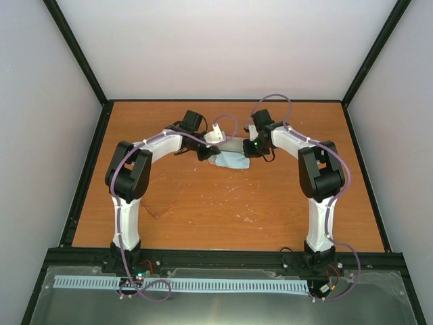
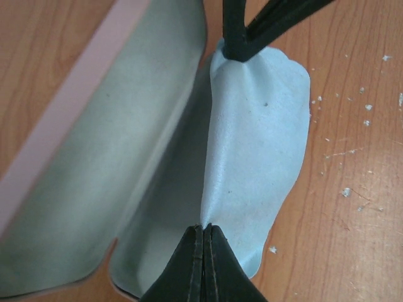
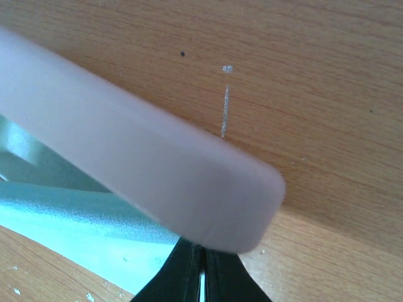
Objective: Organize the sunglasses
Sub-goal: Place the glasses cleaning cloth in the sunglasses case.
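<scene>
Top external view showed the sunglasses (image 1: 161,206) lying on the bare table (image 1: 270,223) towards its left edge, just beside the left arm's elbow, well apart from both grippers and touched by neither. Their thin reddish-brown frame nearly vanished against the wood, so I could not tell whether the arms were folded. Further right, near the middle of the far edge, the left gripper (image 2: 203,229) had its fingers pressed together on the near edge of the light blue cloth (image 2: 258,138). The pale pink case (image 2: 94,151) lay open beneath and just behind that cloth, its pale lining facing up and no glasses in it. At the cloth's opposite end the right gripper (image 3: 200,251) was likewise clamped on the fabric, which hung as a soft ridge between the two. From the right wrist the case's rim was only a blurred pink band

By my judgement the glasses would be very light, stiff but fragile, with smooth lenses that could slip and scratch. The safest hold looked to be across the bridge or on a temple near its hinge, never on the lenses. Lying low on the wood, they would call for a shallow, gentle pinch
</scene>
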